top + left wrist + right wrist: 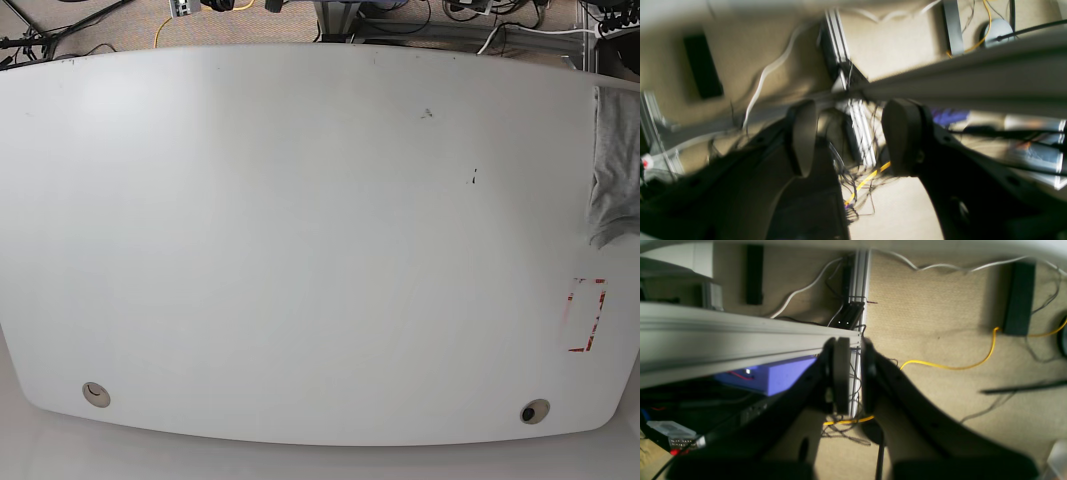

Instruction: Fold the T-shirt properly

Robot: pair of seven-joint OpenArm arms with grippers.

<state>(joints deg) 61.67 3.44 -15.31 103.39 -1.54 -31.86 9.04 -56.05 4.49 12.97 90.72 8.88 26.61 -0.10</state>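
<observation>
A broad white table (300, 230) fills the base view, with small dark specks right of centre near its far edge, a red dashed rectangle (587, 315) by its right edge and a round cable hole near each front corner. Both wrist views look down at beige carpet (933, 320) crossed by a yellow cable (950, 366), white cable (768, 71) and aluminium rails (860, 280), with a purple box (773, 373) under a rail.

— Where are we?
— We'd say a robotics lab: beige carpet (940, 316) strewn with cables (950, 366) and aluminium rails (858, 290), all around one big white table (300, 250).
</observation>
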